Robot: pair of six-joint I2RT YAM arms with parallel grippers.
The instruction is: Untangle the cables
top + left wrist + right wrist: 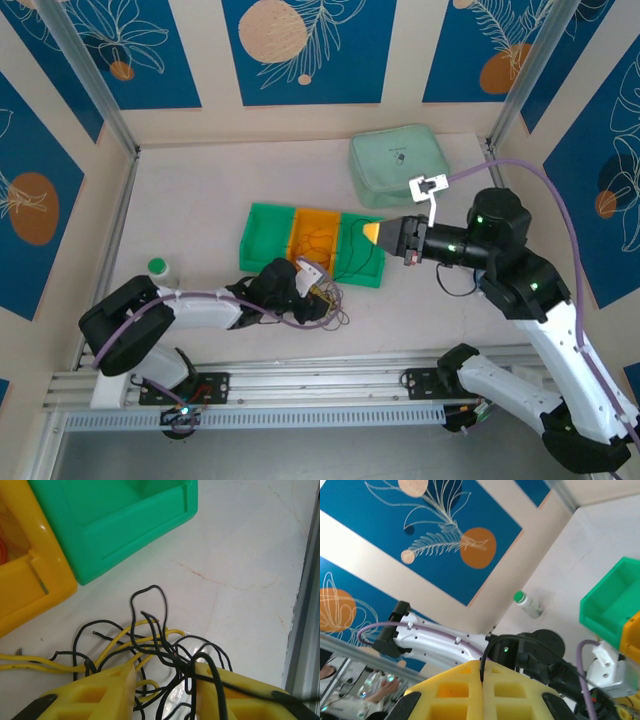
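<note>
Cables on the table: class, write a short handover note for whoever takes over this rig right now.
Left tool: partly shut, straddling the black and yellow tangle on the table in front of the bins.
Right tool: shut, pointing across the right green bin; whether it holds anything is unclear.
Done: some strands lie in the orange bin.
Left: the tangle is knotted; probably pull strands free one by one.
</note>
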